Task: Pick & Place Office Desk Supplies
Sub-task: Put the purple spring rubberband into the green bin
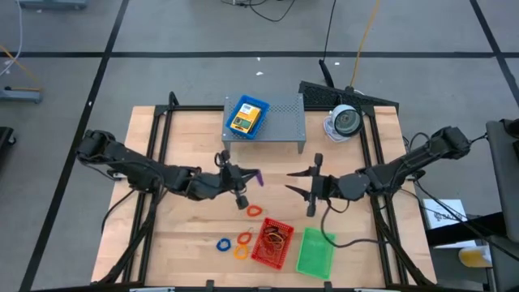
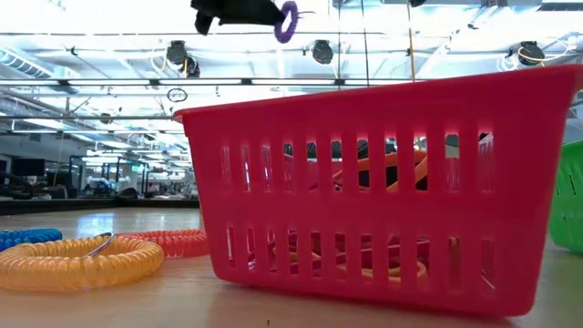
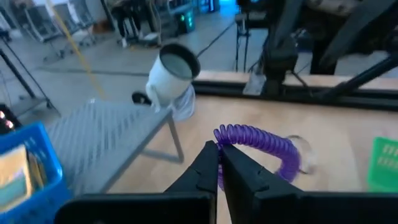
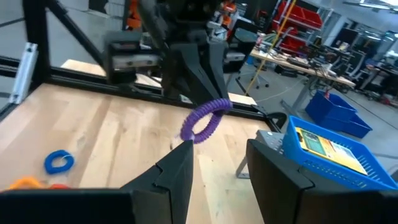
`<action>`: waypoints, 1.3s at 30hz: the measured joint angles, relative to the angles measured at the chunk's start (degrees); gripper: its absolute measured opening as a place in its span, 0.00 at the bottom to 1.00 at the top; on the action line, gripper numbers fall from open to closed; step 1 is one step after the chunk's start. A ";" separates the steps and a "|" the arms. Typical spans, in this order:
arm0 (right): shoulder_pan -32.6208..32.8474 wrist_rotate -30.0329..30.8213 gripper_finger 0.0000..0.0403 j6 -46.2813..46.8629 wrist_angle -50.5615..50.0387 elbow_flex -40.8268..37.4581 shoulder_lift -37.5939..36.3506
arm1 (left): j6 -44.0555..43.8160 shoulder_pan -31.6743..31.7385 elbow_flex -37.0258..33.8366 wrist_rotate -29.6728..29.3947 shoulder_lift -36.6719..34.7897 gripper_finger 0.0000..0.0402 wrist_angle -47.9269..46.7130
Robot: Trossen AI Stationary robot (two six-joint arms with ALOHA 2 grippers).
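Nearest the counter's [image 1: 186, 138] front edge: red mesh tray [image 1: 272, 242] holding orange items, green tray [image 1: 315, 252] beside it, blue ring [image 1: 223, 243] and orange ring [image 1: 242, 251] alongside. Mid-counter, raised: purple coiled ring [image 3: 261, 144], pinched in the closed left hand [image 3: 219, 163]. Right hand [image 4: 217, 163] open, empty, facing it. Farther back: blue tray [image 1: 246, 117] with yellow multimeter on grey shelf [image 1: 284, 122].

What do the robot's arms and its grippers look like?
Both arms are dark, almost black, built from chunky jointed segments with rounded elbows. The left arm and the right arm look alike. Black cables trail from them. The left gripper and the right gripper each have two flat, dark, wedge-shaped fingers. No markings can be seen on them.
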 joint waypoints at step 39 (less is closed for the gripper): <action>-7.75 -9.16 0.35 0.55 23.40 -0.03 13.61 | 6.69 6.05 0.04 8.11 -0.02 0.01 9.16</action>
